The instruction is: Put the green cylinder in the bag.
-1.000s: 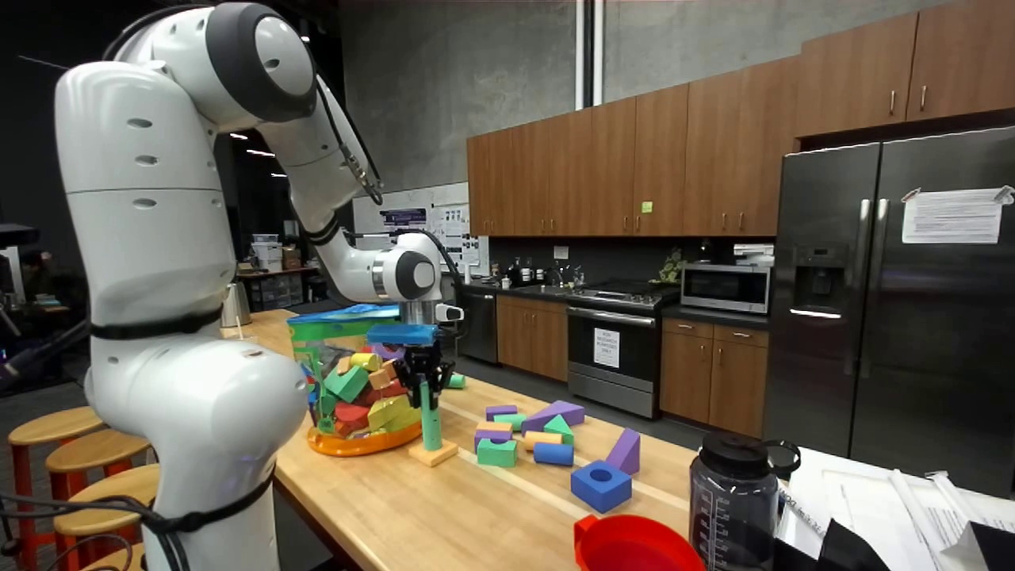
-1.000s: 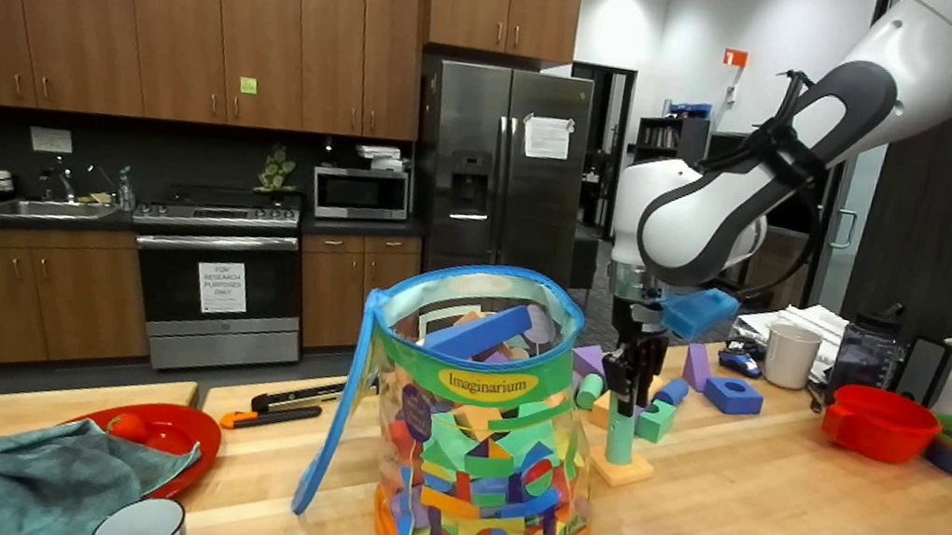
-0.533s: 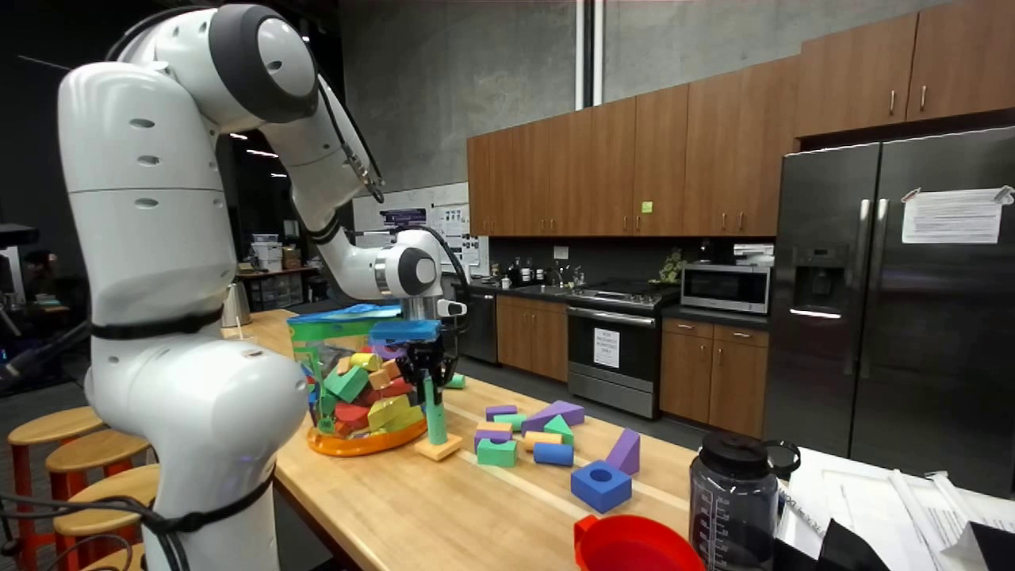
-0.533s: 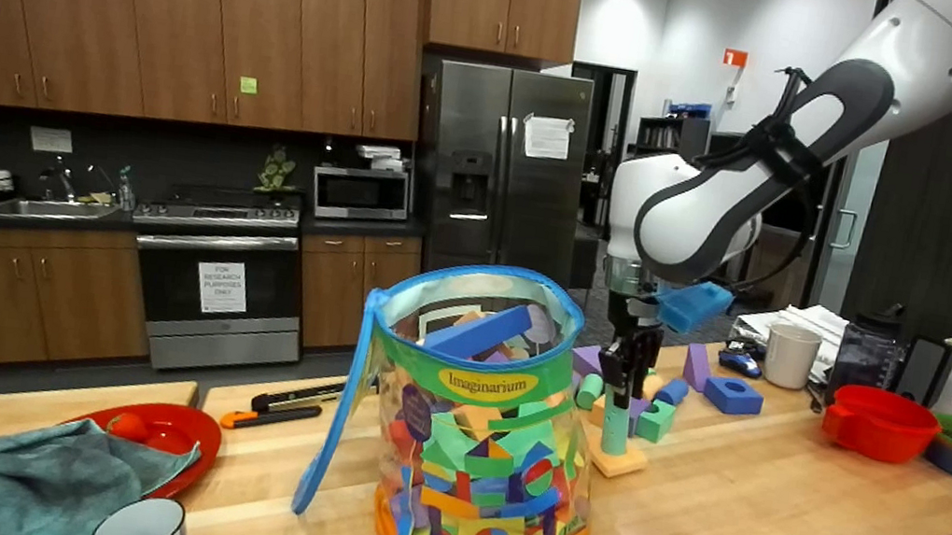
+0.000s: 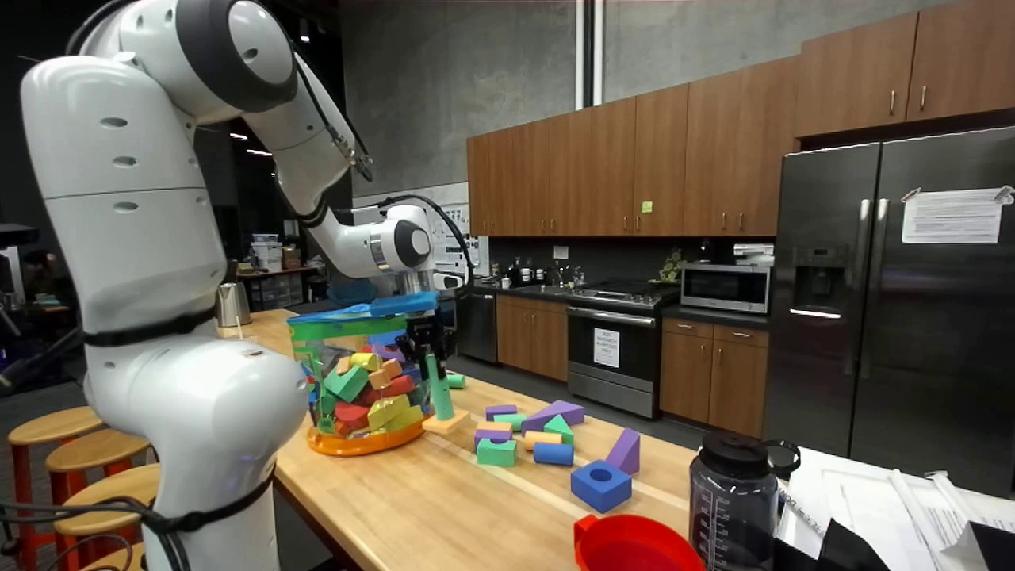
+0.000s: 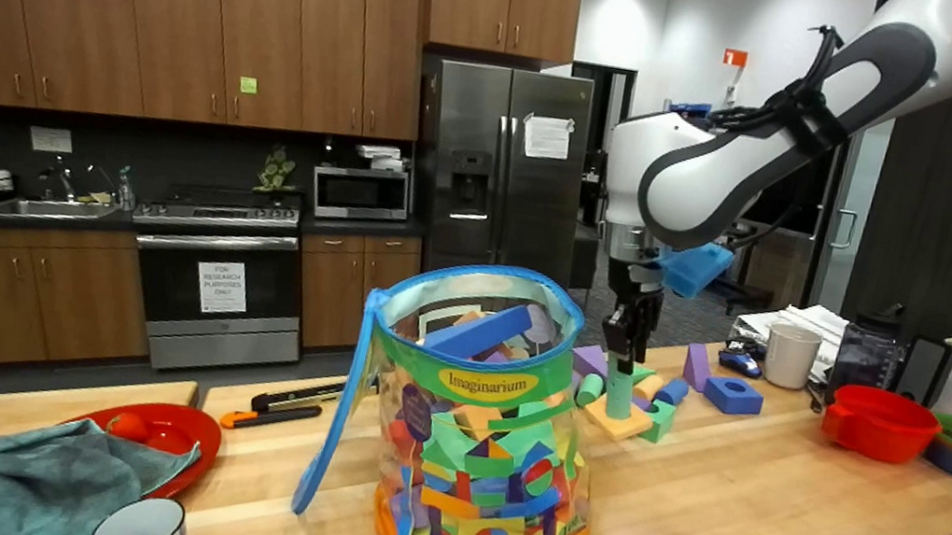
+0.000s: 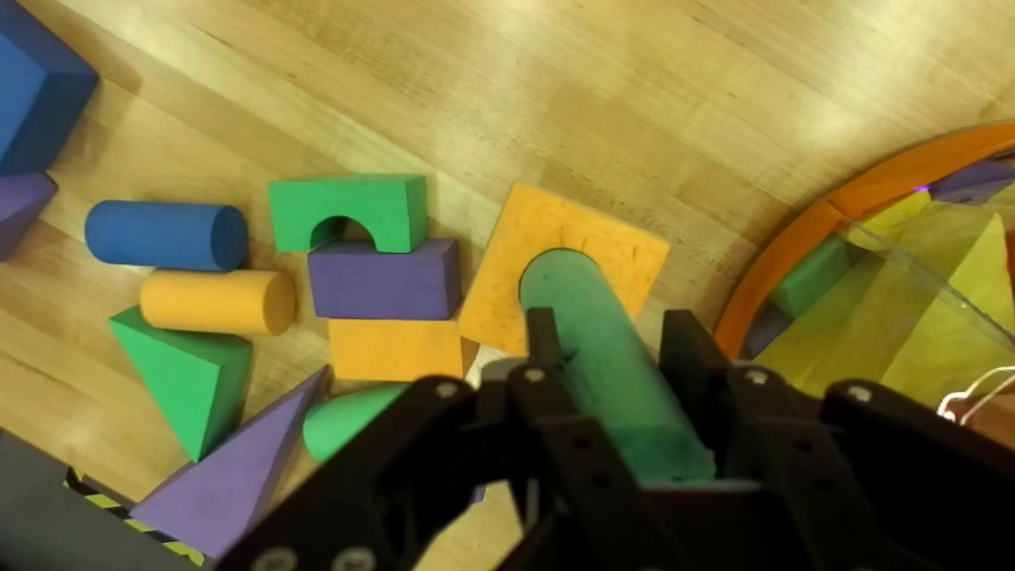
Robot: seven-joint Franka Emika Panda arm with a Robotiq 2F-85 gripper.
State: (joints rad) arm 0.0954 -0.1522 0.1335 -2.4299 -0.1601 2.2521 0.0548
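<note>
My gripper (image 5: 432, 361) is shut on an upright, slightly tilted green cylinder, and it shows in the wrist view (image 7: 609, 321). The green cylinder (image 5: 441, 390) stands through a hole in a flat orange square block (image 5: 446, 423), which hangs with it just above the table. In the wrist view the cylinder (image 7: 607, 365) runs between the fingers. The see-through bag (image 6: 482, 386) with a green band is full of blocks and stands beside the gripper, its blue-edged mouth open. The bag's orange base rim shows at the right of the wrist view (image 7: 785, 246).
Several blocks lie near, among them a green arch (image 7: 341, 208), a blue cylinder (image 7: 162, 234), a purple wedge (image 7: 230, 476) and another green cylinder (image 6: 590, 389). A red bowl (image 6: 882, 423) and a dark bottle (image 5: 733, 500) stand farther along. A red plate (image 6: 200, 443) lies beyond the bag.
The gripper has risen with the green cylinder, and the orange block has come up off the table with it. The cylinder has tilted slightly. The bag has not moved.
</note>
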